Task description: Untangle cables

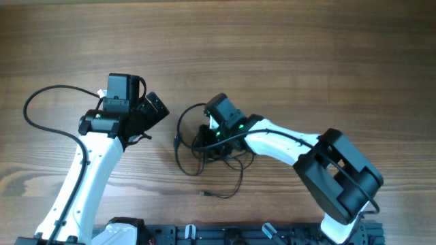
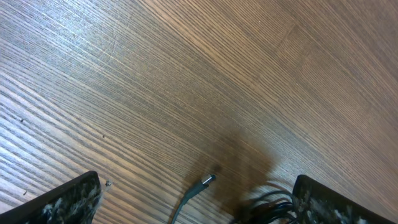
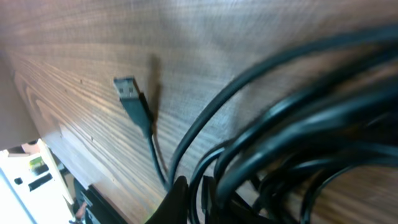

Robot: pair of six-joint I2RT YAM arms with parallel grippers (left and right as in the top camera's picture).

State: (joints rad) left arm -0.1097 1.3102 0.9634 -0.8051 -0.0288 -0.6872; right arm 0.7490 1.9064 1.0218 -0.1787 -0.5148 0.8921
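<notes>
Two robot arms stood at a wooden table [image 1: 286, 47] where several thin black cables [image 1: 201, 151] lay in a knotted tangle, seen from overhead. Directly over the tangle hung the right gripper [image 1: 204, 138], its white arm [image 1: 279, 143] stretching away to the right of the tangle. Its jaws had closed on the cables, and the wrist picture was filled with blurred cords. That right wrist view showed the cables [image 3: 280, 143] bunched thick and close to the lens, with one cord running out of the tangle to a flat silver-tipped plug [image 3: 127, 89] lying apart on the wood. To the left of the tangle, and clear of it, the left gripper [image 1: 158, 107] stood with its jaws spread wide and nothing between them. In the left wrist view its two fingers [image 2: 65, 202] framed the bottom corners, far apart, with the edge of the tangle [image 2: 267, 205] just beside the right-hand finger and a small barrel plug [image 2: 207, 182] resting on bare wood between them. From overhead, one loop arched out above the tangle, and a single loose strand [image 1: 228, 190] trailed out below the tangle, ending in a small plug on the table.
</notes>
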